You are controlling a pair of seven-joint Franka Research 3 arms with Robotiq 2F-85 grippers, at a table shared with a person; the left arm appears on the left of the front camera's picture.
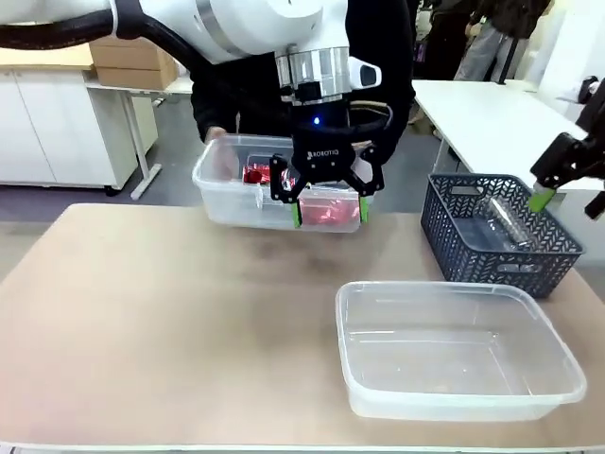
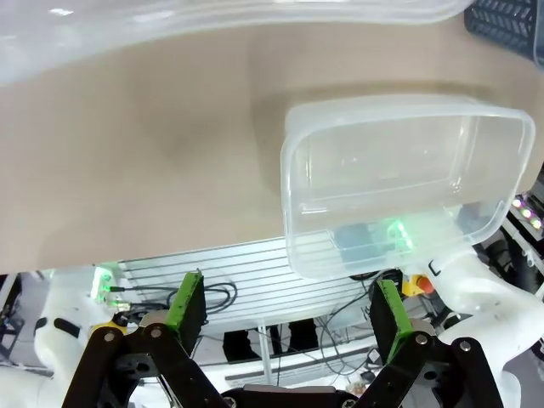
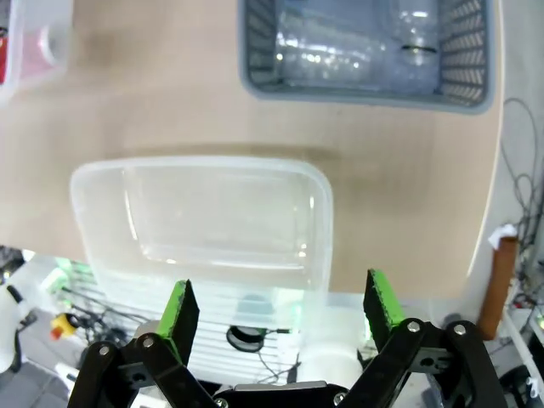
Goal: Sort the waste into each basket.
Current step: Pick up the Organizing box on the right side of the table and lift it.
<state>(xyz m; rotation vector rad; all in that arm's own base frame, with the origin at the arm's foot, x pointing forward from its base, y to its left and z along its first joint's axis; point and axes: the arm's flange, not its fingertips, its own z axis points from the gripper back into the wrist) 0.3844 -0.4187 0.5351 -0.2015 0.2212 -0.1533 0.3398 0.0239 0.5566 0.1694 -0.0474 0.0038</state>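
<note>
The worktop (image 1: 142,322) is plain light brown. The near tub (image 1: 454,405) is clear, without colour. The far tub (image 1: 219,189) is clear too, and some of the cans (image 1: 255,174) in it are red. The crate (image 1: 449,236) is dark grey-blue with a lattice pattern; its bottles (image 1: 506,219) are clear. The left fingers (image 1: 296,216) and right fingers (image 3: 181,310) are black with green pads.

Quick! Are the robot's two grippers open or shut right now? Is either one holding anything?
Left gripper: open, holding nothing.
Right gripper: open, holding nothing.
</note>
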